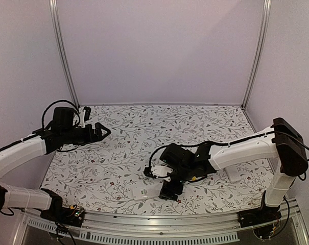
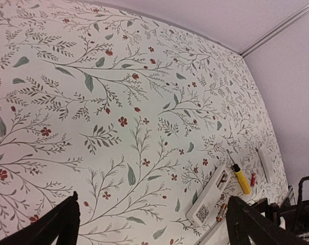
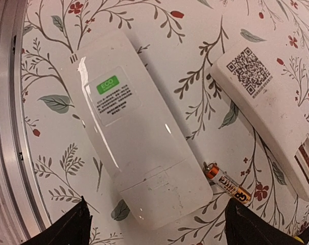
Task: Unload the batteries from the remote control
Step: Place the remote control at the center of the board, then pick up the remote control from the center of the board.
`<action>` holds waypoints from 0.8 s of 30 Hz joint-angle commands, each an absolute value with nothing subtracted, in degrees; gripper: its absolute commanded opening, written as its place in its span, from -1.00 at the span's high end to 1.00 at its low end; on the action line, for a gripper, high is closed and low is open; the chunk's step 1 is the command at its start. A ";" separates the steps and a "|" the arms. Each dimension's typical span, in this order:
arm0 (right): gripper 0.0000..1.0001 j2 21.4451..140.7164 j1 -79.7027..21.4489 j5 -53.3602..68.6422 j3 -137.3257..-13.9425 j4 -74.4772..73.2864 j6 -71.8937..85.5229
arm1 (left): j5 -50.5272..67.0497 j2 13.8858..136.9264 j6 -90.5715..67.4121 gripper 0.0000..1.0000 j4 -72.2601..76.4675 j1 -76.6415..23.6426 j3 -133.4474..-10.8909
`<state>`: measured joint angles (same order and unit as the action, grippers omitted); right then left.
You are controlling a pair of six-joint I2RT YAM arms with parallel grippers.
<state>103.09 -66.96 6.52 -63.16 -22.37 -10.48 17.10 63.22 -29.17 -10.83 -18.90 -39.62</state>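
A white remote with a green ECO sticker [image 3: 139,127] lies back up, its battery cover shut; it also shows in the top view [image 1: 145,192]. A second white remote with a QR code [image 3: 261,92] lies beside it with its battery bay open [image 3: 308,162], and shows in the left wrist view [image 2: 209,198]. One orange-and-dark battery [image 3: 228,182] lies loose between the two remotes. Another red battery [image 2: 253,179] lies past the yellow tool. My right gripper [image 3: 159,230] is open, low over the ECO remote's cover end [image 1: 168,190]. My left gripper [image 1: 104,130] is open, empty and raised at the far left.
A yellow-handled screwdriver [image 2: 240,178] lies by the QR remote's open end. A flat white piece [image 2: 265,164] lies further right, also in the top view [image 1: 235,174]. The metal front rail [image 3: 3,127] runs close to the ECO remote. Walls close in three sides.
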 commanded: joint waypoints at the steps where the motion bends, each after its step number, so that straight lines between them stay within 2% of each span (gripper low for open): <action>1: -0.79 104.67 -65.96 5.37 -62.53 -20.88 -10.16 | 17.06 64.41 -28.70 -0.99 -11.60 -19.62 -41.04; 8: -0.68 106.39 -65.35 7.00 -63.02 -20.53 -10.66 | 17.15 64.84 -28.38 -0.99 -11.58 -19.77 -41.26; 17: -0.67 107.88 -64.95 8.68 -63.67 -20.42 -10.99 | 17.21 64.95 -28.16 -0.99 -11.53 -19.76 -41.49; 24: -0.59 109.39 -65.10 12.20 -65.60 -20.97 -10.74 | 17.37 65.13 -28.19 -0.99 -11.54 -19.86 -41.24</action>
